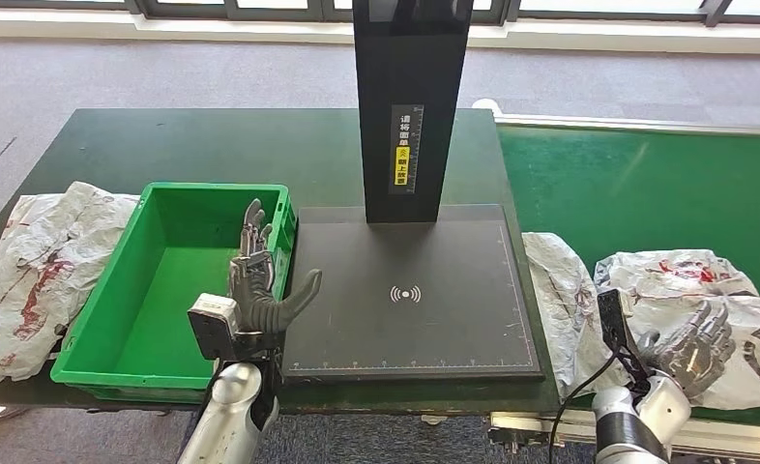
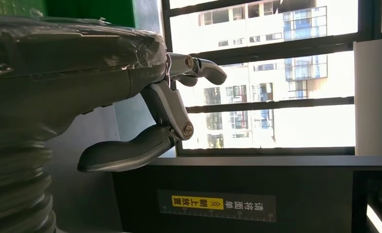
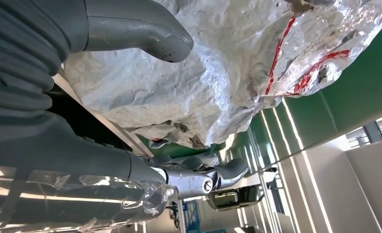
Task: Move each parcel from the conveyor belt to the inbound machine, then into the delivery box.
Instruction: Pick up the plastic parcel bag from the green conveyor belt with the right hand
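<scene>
Vertical Chinese label, seemingly 请将面单朝上放置, on the tall black scanner column, contactless-wave symbol on its flat black base plate

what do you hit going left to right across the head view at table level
crumpled parcel → green delivery box → left hand → black inbound machine → flat parcel → right hand on a parcel

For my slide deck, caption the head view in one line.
Right robot hand reaches over a silver parcel on the conveyor belt; left robot hand hovers open by the green box.
</scene>
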